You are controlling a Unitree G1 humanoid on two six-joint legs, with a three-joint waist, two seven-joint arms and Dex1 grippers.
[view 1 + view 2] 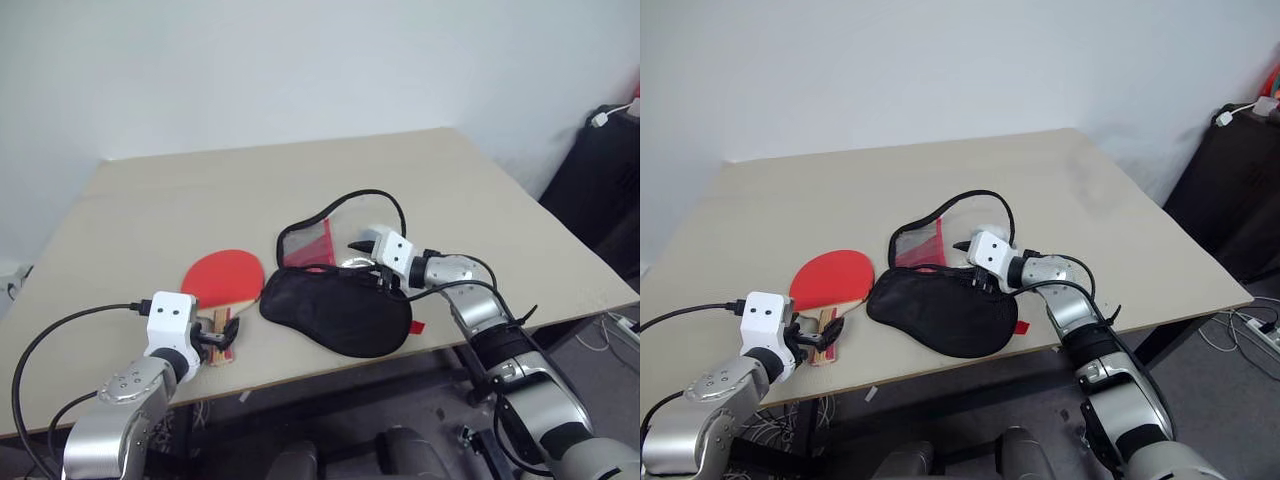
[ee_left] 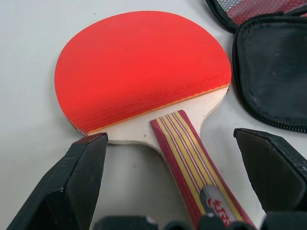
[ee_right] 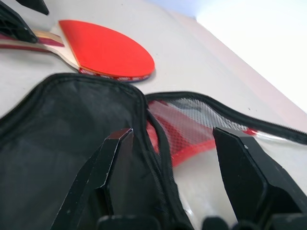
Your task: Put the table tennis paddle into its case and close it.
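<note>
1. Head views — the table tennis paddle point(image 1: 224, 276) lies flat on the beige table point(image 1: 300, 180), red face up, its wooden handle pointing toward the table's near edge. The case point(image 1: 335, 308) lies just beside the paddle, on its right, unzipped: the black fabric half is nearest the paddle, and the clear half with the red panel point(image 1: 322, 243) is folded open beyond it. A small red tab point(image 1: 416, 326) sticks out at the black half's far-from-paddle end.

2. Head views, arms — the left gripper point(image 1: 224, 335) sits at the paddle's handle end, fingers spread to either side of it. The right gripper point(image 1: 362, 250) is at the case, over the seam between the black half and the clear half, well apart from the paddle.

3. Left wrist view — the two black fingers point(image 2: 79, 177) stand wide apart, the striped handle point(image 2: 192, 167) running between them; neither finger presses it. The red face fills the ground ahead; the case's zipper rim point(image 2: 237, 62) curves just beside the paddle head.

4. Right wrist view — the fingers point(image 3: 108, 167) are apart, straddling the case's black rim where both halves meet; not clamped on it. The paddle lies beyond the black half, with the left gripper's fingertips point(image 3: 14, 24) at its handle.
</note>
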